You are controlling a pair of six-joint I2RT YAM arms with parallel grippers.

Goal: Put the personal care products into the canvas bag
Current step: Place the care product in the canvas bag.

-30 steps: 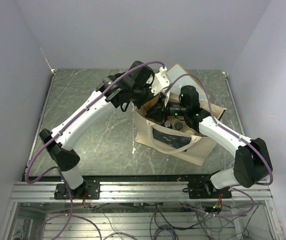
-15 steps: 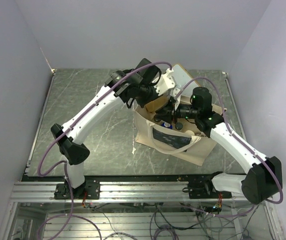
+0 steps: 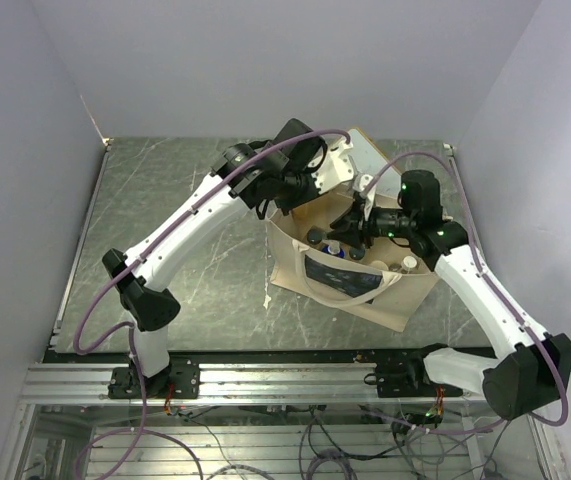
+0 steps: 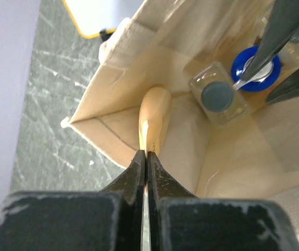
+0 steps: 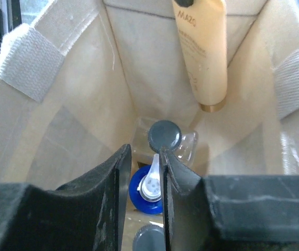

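The canvas bag (image 3: 390, 297) stands open at the table's middle right. My left gripper (image 4: 146, 152) is shut on the flat end of the tan tube (image 4: 153, 117), which hangs inside the bag near a corner; the tube also shows in the right wrist view (image 5: 204, 57). My right gripper (image 5: 145, 152) is above the bag's inside, its jaws a little apart and empty. Below it stand a clear bottle with a dark cap (image 5: 164, 135), a blue-capped bottle (image 5: 139, 194) and another dark cap (image 5: 150, 241). Cream caps (image 3: 408, 264) show in the bag's right part.
A white wood-framed board (image 3: 357, 158) lies just behind the bag, under my left wrist. Both grippers (image 3: 315, 195) (image 3: 353, 226) crowd the bag's mouth. The bag's handles (image 5: 26, 63) flank my right gripper. Grey walls close the table on three sides.
My right gripper has drawn back to the right, off the left part of the bag's inside. My left gripper has moved a little right over the bag's far corner with the tube.
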